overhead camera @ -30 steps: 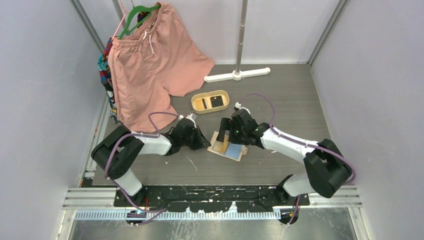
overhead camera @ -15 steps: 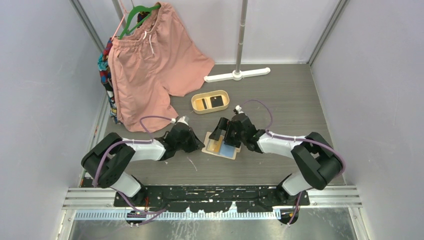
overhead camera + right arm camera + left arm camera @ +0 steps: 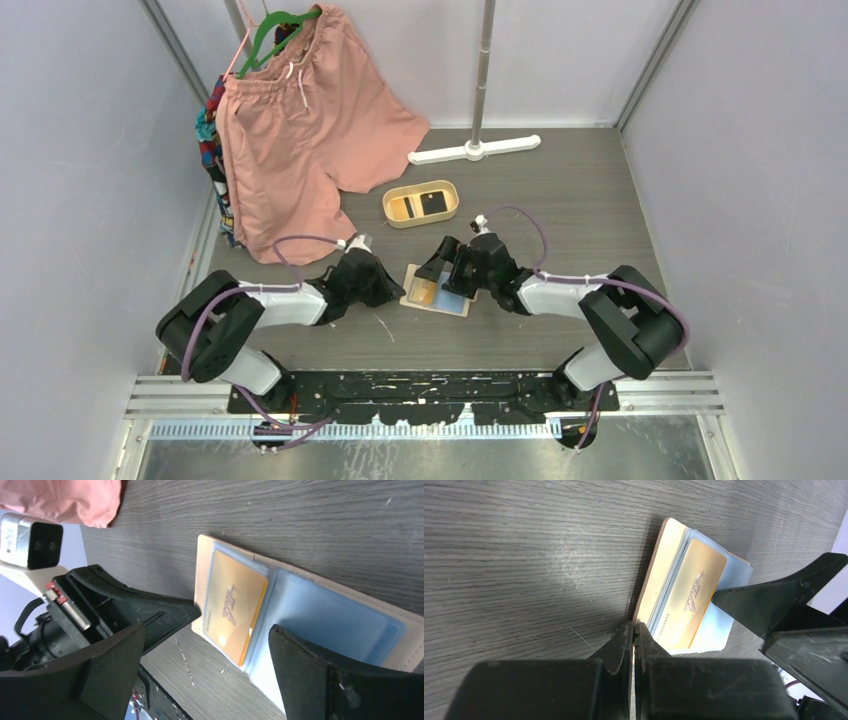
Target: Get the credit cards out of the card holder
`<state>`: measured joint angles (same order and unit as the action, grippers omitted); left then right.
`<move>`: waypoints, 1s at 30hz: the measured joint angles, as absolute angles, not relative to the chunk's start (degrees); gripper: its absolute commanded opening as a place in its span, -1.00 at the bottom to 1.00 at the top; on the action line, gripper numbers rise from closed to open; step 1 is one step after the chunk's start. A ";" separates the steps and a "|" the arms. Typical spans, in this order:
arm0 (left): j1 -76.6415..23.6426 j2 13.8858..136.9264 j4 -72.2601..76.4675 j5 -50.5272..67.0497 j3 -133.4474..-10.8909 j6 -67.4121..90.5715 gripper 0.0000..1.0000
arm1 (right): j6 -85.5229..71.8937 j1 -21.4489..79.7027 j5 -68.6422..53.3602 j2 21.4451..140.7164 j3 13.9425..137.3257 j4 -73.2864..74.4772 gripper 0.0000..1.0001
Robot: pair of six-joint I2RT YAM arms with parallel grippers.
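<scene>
The beige card holder (image 3: 411, 284) lies open on the table between both grippers. An orange card marked VIP (image 3: 691, 600) sits in its clear sleeves on the left half, also seen in the right wrist view (image 3: 232, 612). Pale blue sleeves (image 3: 325, 620) cover the right half. My left gripper (image 3: 634, 628) is shut, its tips down at the card holder's near left edge (image 3: 667, 560). My right gripper (image 3: 207, 630) is open wide and low over the card holder (image 3: 202, 580), one finger (image 3: 320, 670) over the blue sleeves. In the top view the left gripper (image 3: 396, 289) and right gripper (image 3: 447, 275) flank it.
An oval tan tray (image 3: 392, 211) with a black card (image 3: 433, 201) in it stands just behind. Pink shorts (image 3: 300, 130) hang on a green hanger at the back left. A white rack foot (image 3: 475, 150) and pole stand at the back.
The card holder has slid left and slightly nearer. Both grippers moved left with it; the right gripper now sits lower over it, and the left tips rest at its edge.
</scene>
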<state>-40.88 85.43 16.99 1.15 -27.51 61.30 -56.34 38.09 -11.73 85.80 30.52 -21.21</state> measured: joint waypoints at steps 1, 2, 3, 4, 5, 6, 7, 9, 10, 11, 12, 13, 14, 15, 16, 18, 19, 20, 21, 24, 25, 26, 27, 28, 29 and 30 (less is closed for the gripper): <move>-40.93 85.23 16.95 1.02 -27.38 61.30 -1.00 | -56.38 38.09 -11.84 85.19 30.22 -21.15 0.96; -40.93 85.10 16.93 0.91 -27.24 61.30 -1.00 | -56.38 38.13 -11.92 84.25 29.95 -20.93 0.96; -40.93 85.01 16.95 0.80 -27.18 61.30 -1.00 | -56.38 38.13 -11.94 83.50 29.89 -20.78 0.96; -40.93 84.95 16.93 0.67 -27.14 61.32 -1.00 | -56.36 38.13 -11.97 82.65 29.89 -20.67 0.96; -40.93 84.93 16.93 0.62 -27.11 61.30 -1.00 | -56.31 38.13 -12.01 81.91 29.89 -20.67 0.96; -40.93 84.90 16.93 0.60 -27.09 61.32 -1.00 | -56.31 38.13 -12.10 81.49 29.89 -20.67 0.96; -40.93 84.88 16.93 0.56 -27.09 61.32 -1.00 | -56.29 38.13 -12.19 81.23 29.89 -20.73 0.96; -40.93 84.86 16.91 0.51 -27.09 61.32 -1.00 | -56.31 38.15 -12.38 81.30 29.89 -20.73 0.96; -40.93 84.86 16.91 0.49 -27.09 61.30 -1.00 | -56.31 38.15 -12.56 81.38 29.89 -20.71 0.96; -40.93 84.86 16.91 0.49 -27.09 61.32 -1.00 | -56.31 38.17 -12.75 81.43 29.89 -20.73 0.96; -40.93 84.86 16.91 0.47 -27.09 61.30 -1.00 | -56.31 38.20 -12.82 81.54 29.89 -20.75 0.96; -40.93 84.86 16.91 0.45 -27.09 61.32 -1.00 | -56.31 38.20 -12.95 81.82 29.89 -20.97 0.96; -40.93 84.86 16.91 0.45 -27.09 61.32 -1.00 | -56.31 38.22 -13.10 82.21 29.89 -21.10 0.96; -40.93 84.86 16.91 0.45 -27.09 61.32 -1.00 | -56.31 38.28 -13.26 82.85 29.89 -21.32 0.96; -40.93 84.86 16.91 0.45 -27.09 61.32 -1.00 | -56.31 38.30 -13.41 83.59 29.89 -21.56 0.96; -40.93 84.86 16.88 0.45 -27.09 61.32 -1.00 | -56.38 38.44 -13.72 85.14 29.89 -22.35 0.96; -40.93 84.86 16.88 0.45 -27.09 61.32 -1.00 | -56.40 38.54 -13.87 85.93 29.89 -22.79 0.96; -40.93 84.86 16.88 0.45 -27.09 61.30 -1.00 | -56.51 38.63 -14.09 86.91 29.89 -23.44 0.96; -40.93 84.86 16.88 0.45 -27.09 61.30 -1.00 | -56.77 38.74 -14.33 87.92 29.95 -24.62 0.96; -40.93 84.86 16.88 0.30 -27.09 61.30 -1.00 | -57.17 38.98 -14.92 89.76 30.41 -27.38 0.95; -40.93 84.84 16.88 0.16 -27.09 61.30 -1.00 | -57.23 39.03 -14.96 90.32 30.46 -28.34 0.95; -40.93 84.84 16.86 0.08 -27.09 61.30 -1.00 | -57.36 39.05 -15.03 90.70 30.46 -29.08 0.95; -40.91 84.82 16.86 -0.05 -27.09 61.30 -1.00 | -57.41 39.05 -15.07 90.87 30.44 -29.54 0.94; -40.91 84.82 16.86 -0.19 -27.09 61.30 -1.00 | -57.41 39.05 -15.11 91.09 30.44 -30.04 0.94; -40.91 84.82 16.86 -0.30 -27.09 61.30 -1.00 | -57.43 39.05 -15.14 91.24 30.41 -30.44 0.94; -40.91 84.79 16.86 -0.40 -27.09 61.30 -1.00 | -57.45 39.05 -15.18 91.31 30.41 -30.76 0.94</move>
<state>-40.91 84.79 16.86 -0.40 -27.09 61.30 -57.45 39.05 -15.18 91.31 30.41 -30.76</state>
